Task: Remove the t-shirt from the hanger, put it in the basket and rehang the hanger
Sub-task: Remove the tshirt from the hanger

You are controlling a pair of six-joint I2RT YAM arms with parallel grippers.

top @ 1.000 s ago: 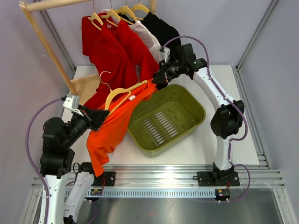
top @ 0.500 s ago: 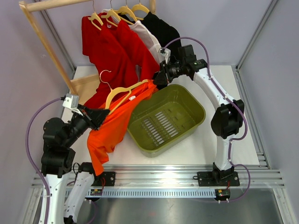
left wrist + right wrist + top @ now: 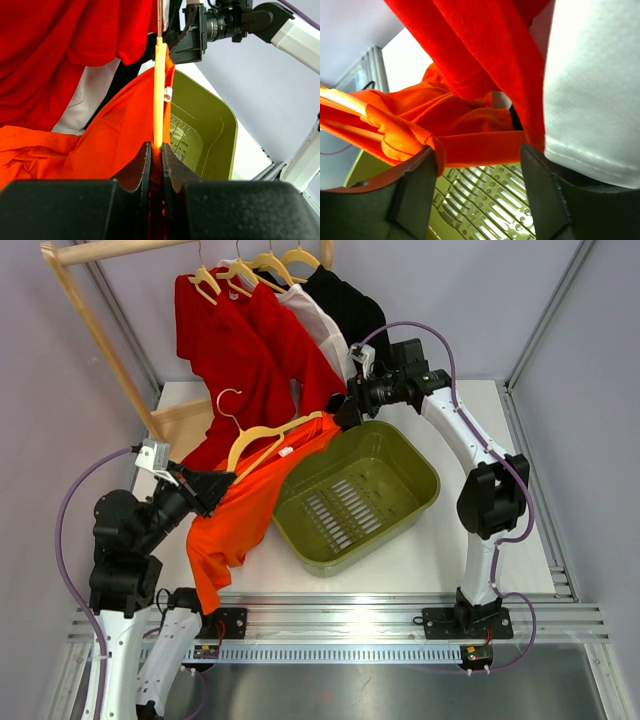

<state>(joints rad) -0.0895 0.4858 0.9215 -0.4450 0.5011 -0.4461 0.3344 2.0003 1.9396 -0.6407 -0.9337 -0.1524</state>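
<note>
An orange t-shirt (image 3: 250,505) hangs on a pale wooden hanger (image 3: 262,435) held in the air left of the basket. My left gripper (image 3: 222,483) is shut on the hanger's lower arm, with orange cloth pinched in too; the left wrist view shows the hanger (image 3: 159,90) running straight into the shut left gripper (image 3: 156,150). My right gripper (image 3: 345,412) is open at the hanger's far end. In the right wrist view the t-shirt's shoulder (image 3: 465,115) lies just past the open right gripper (image 3: 477,152), its collar edge resting on the left finger (image 3: 417,185).
An olive green basket (image 3: 410,455) with a slotted floor (image 3: 485,200) sits under and right of the shirt. Behind, a wooden rail (image 3: 100,250) carries red shirts (image 3: 240,350), a white one (image 3: 595,85) and a black one (image 3: 350,300), crowding the right gripper.
My right gripper has opened, letting go of the orange shirt's shoulder, and has drawn back slightly to the right. The left gripper and hanger have stayed put.
</note>
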